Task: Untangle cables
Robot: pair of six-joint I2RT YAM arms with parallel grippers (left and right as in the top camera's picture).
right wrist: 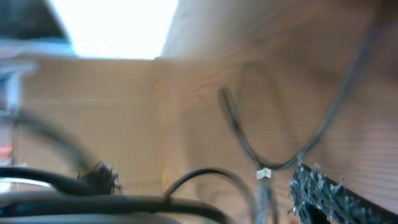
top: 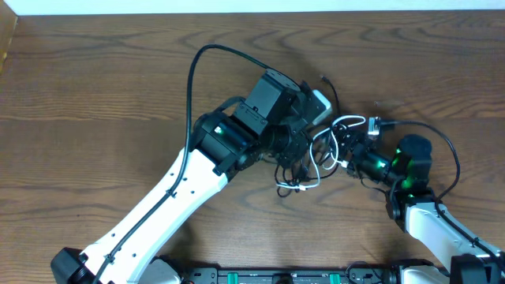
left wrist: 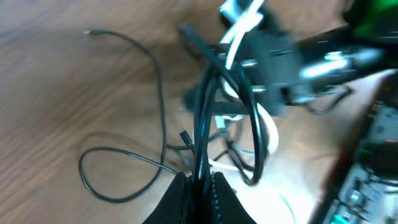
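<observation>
The cables (top: 309, 164) lie in a tangle of black and white loops at the table's middle, between my two grippers. My left gripper (top: 304, 136) reaches in from the left. In the left wrist view it (left wrist: 200, 186) is shut on black cable strands (left wrist: 205, 106) that run up from between its fingers. A white cable (left wrist: 271, 132) loops behind them, and a slack black loop (left wrist: 118, 169) lies on the wood to the left. My right gripper (top: 353, 155) sits at the tangle's right side. Its two visible fingers stand well apart, with a black cable (right wrist: 124, 202) crossing below, so it is open.
Thick black arm wires (top: 192, 79) (top: 454, 158) arch over the left arm and curve round the right arm. A dark equipment rail (top: 276, 276) runs along the table's near edge. A thin grey cord (right wrist: 286, 163) lies looped on the wood ahead of the right gripper.
</observation>
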